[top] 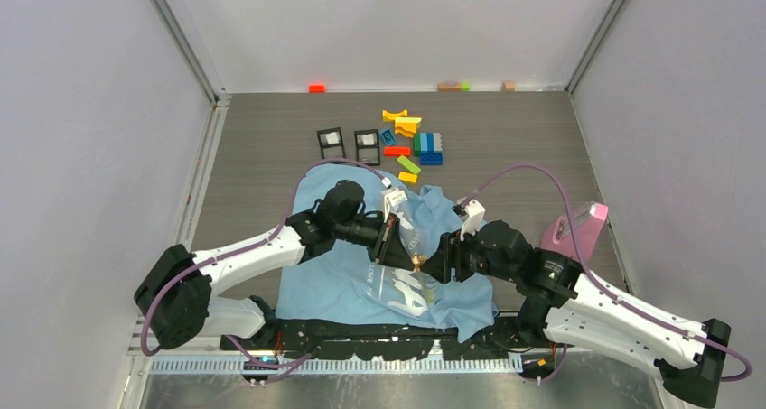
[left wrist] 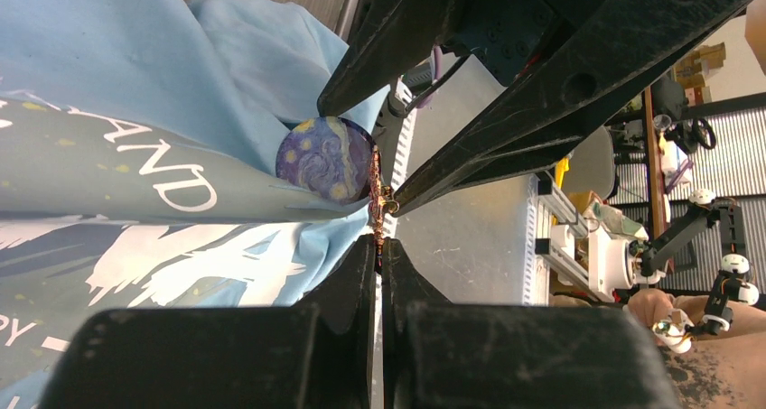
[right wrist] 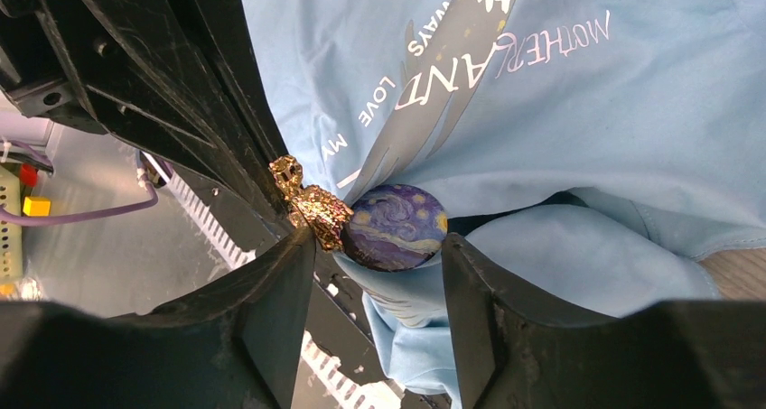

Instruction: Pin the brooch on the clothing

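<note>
The light blue T-shirt (top: 334, 283) lies crumpled on the table between the arms, and its white lettering shows in the left wrist view (left wrist: 135, 156) and the right wrist view (right wrist: 542, 84). The small gold-red brooch (right wrist: 312, 206) is held above a raised fold of the shirt. It appears edge-on in the left wrist view (left wrist: 378, 212) and as a speck in the top view (top: 418, 260). My left gripper (left wrist: 380, 246) (top: 402, 246) is shut on the brooch. A round purple-and-yellow badge (right wrist: 394, 227) (left wrist: 325, 161) sits on the fold beside the brooch. My right gripper (right wrist: 375, 246) (top: 435, 266) is open, its jaws on either side of the badge and fold.
Several coloured plastic blocks (top: 417, 143) and two small black frames (top: 331, 141) (top: 367, 143) lie beyond the shirt. A pink object (top: 578, 228) stands at the right. A red block (top: 316, 88) and other small pieces lie at the far wall.
</note>
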`<state>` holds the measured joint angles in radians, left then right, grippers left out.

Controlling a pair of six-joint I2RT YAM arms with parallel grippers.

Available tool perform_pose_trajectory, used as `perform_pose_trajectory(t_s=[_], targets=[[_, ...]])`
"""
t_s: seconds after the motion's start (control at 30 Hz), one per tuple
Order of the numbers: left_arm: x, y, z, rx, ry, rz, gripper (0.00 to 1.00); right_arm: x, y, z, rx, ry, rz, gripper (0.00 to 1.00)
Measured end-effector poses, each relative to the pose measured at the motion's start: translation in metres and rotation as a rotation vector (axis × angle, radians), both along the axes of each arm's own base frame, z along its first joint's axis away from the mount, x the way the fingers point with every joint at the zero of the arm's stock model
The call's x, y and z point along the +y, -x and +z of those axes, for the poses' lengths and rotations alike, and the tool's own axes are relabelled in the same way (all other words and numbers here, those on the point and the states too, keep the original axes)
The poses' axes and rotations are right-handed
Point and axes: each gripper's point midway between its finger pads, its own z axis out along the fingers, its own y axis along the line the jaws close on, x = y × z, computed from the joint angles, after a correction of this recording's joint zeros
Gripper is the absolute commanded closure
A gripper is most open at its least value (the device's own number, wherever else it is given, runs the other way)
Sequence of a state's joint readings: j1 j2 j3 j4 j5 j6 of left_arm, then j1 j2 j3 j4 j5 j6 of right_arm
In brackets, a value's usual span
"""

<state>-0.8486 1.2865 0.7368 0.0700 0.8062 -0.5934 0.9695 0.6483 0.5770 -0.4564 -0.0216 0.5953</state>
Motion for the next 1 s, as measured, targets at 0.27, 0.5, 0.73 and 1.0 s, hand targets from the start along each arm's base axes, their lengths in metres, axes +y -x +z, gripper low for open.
perform_pose_trajectory(t_s=[0.27,0.5,0.73,1.0], targets=[[0.001,0.004,0.000,0.006,0.007,-0.030,1.00,0.004,0.004,0.001,0.003,-0.016,0.025,0.49],[0.001,0.004,-0.003,0.003,0.007,-0.045,1.00,0.006,0.004,-0.003,0.015,-0.004,0.030,0.51],[0.003,0.004,-0.009,0.017,-0.014,-0.041,1.00,0.010,0.002,-0.011,0.036,0.019,0.030,0.55],[0.002,-0.002,-0.013,0.005,-0.028,-0.014,1.00,0.007,-0.004,-0.010,0.036,0.017,-0.027,0.55]])
